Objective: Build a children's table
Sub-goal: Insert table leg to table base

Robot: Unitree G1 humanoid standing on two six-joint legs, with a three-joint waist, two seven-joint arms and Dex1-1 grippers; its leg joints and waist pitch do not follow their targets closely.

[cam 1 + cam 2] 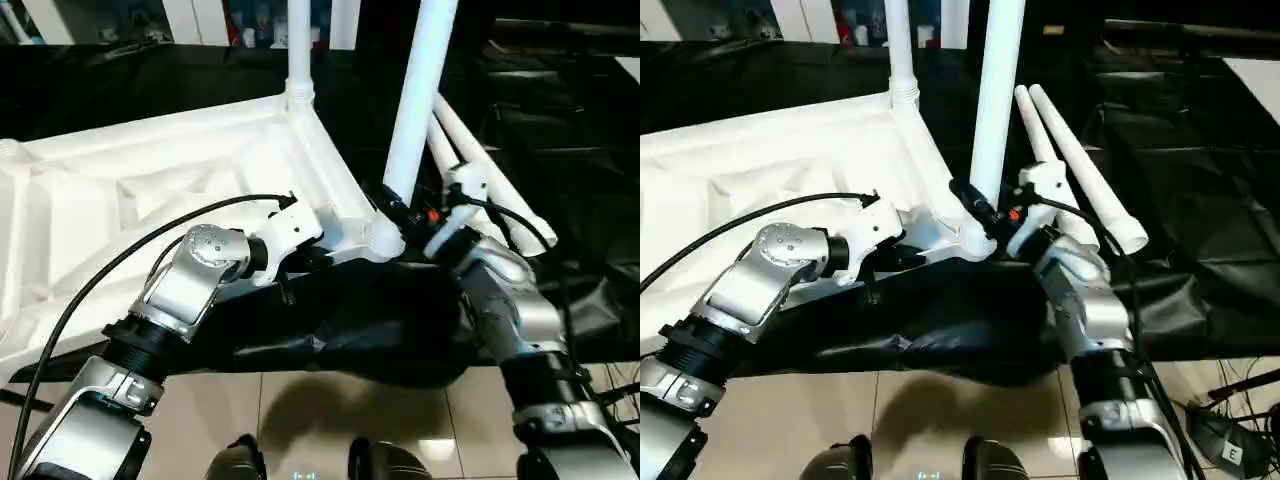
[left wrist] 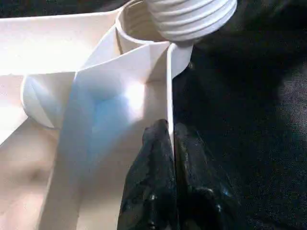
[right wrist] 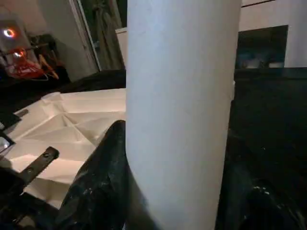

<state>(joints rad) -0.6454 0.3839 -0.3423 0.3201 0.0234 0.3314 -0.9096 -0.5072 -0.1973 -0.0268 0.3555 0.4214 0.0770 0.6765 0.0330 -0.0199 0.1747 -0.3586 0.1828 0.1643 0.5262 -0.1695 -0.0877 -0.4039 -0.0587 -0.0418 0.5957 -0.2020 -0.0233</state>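
No brand or label can be read on the white plastic parts; a small tag by the cables on the floor point(image 1: 1232, 452) carries what looks like the letter E, too small to be sure of. The tabletop point(image 1: 120, 200) lies upside down on a black cloth point(image 1: 400, 330), ribbed underside up. The left gripper point(image 2: 171, 139) has its two black fingers pressed together on the thin upright rim wall of the tabletop, just below the near corner socket point(image 2: 139, 24), pinching that edge between them. The right gripper point(image 1: 400, 222) holds its jaws about half spread around the lower end of a leg point(image 1: 420, 100) that leans slightly from upright; in the right wrist view one dark finger point(image 3: 100, 177) lies against each side of the white tube. The threaded end of this leg point(image 2: 192, 17) sits at the mouth of the near corner socket. Another leg point(image 1: 299, 45) stands upright in the far corner socket. Two loose legs point(image 1: 1080, 165) lie side by side on the cloth, just beyond the right gripper.
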